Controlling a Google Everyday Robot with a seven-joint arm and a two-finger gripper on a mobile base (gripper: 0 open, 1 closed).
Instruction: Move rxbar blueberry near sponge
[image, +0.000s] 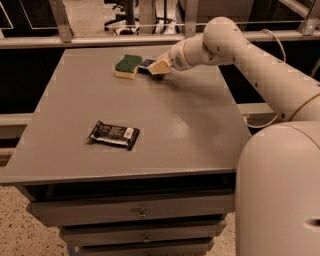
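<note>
Hand sits low at the far side of the tabletop, just right of the sponge, opening to release the rxbar blueberry, whose dark blue end sticks out from the pale fingertips toward the sponge. Bar and sponge lie very close; whether they touch I cannot tell. A black-wrapped bar lies flat well in front of the sponge, toward the tabletop's near edge. The white arm reaches in from the sponge's right

At the far end of the bench, the gripper is releasing the rxbar blueberry just beside the sponge. A black-wrapped bar lies well apart.
</note>
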